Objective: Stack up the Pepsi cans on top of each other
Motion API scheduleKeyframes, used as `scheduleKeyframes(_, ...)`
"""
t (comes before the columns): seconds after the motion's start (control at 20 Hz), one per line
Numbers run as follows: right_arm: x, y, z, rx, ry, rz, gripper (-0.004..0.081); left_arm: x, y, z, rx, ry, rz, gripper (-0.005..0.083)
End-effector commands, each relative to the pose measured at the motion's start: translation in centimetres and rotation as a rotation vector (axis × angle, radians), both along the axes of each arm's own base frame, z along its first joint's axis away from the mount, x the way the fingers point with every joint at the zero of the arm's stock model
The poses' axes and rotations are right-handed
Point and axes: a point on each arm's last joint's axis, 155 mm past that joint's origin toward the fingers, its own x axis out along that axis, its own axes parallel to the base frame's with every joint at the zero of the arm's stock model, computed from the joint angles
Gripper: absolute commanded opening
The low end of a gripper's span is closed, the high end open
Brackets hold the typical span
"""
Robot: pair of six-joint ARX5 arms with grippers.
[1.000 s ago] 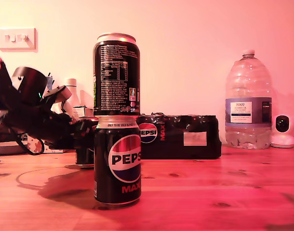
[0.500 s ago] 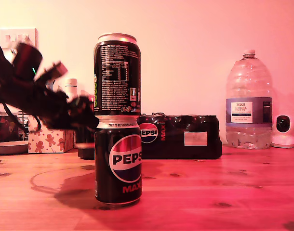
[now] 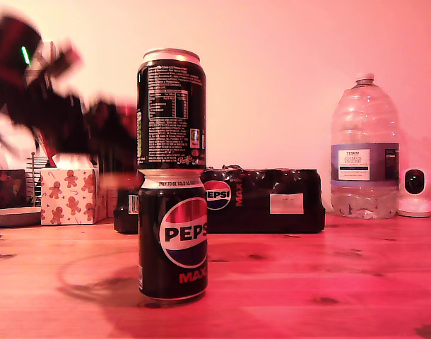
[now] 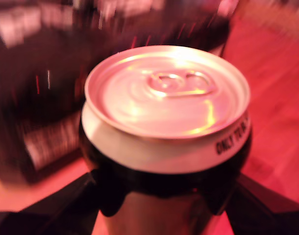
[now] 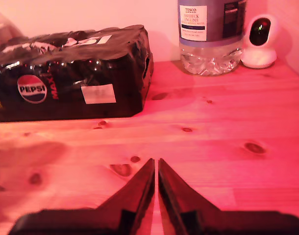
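2 Pepsi cans already stand as a column at centre-left of the exterior view: the bottom can [image 3: 172,235] rests on the bench [image 3: 307,275] with its globe logo facing the camera, and the upper can [image 3: 171,109] sits squarely on its lid, nutrition text outward. The third can [image 4: 166,132] is clenched in my first claw [image 4: 166,196], its silver top filling the first wrist view. In the upper left of the exterior view a blurred dark arm [image 3: 53,106] hangs about level with the upper can, and the carried can cannot be made out there. My second claw [image 5: 156,183] is pressed closed on nothing, low over bare bench, facing the shrink-wrapped multipack [image 5: 71,73], the water bottle [image 5: 211,34] and a small white camera [image 5: 260,41]. So I judge the task roughly 2 thirds done: what remains is raising the third can above the column, centring it on the top lid and letting go without toppling the stack.
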Motion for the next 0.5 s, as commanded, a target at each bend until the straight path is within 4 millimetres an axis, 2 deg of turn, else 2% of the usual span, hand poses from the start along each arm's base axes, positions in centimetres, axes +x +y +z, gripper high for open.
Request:
scheduleKeyframes(0.0,-0.1,-0.1,-0.6,0.001,0.013,-0.004,-0.0013,-1.0,-0.7,4.2,-0.023,-0.097,-0.03,0.0335)
scheduleKeyframes(0.25,-0.1,-0.1,-0.6,0.006,0.014,-0.005,-0.0013,-4.2,-2.1,9.0,-0.054,-0.18,-0.094,0.0335)
scheduleKeyframes(0.45,-0.1,-0.1,-0.6,0.026,0.016,-0.009,-0.0013,-5.8,-3.0,11.2,-0.073,-0.227,-0.124,0.0335)
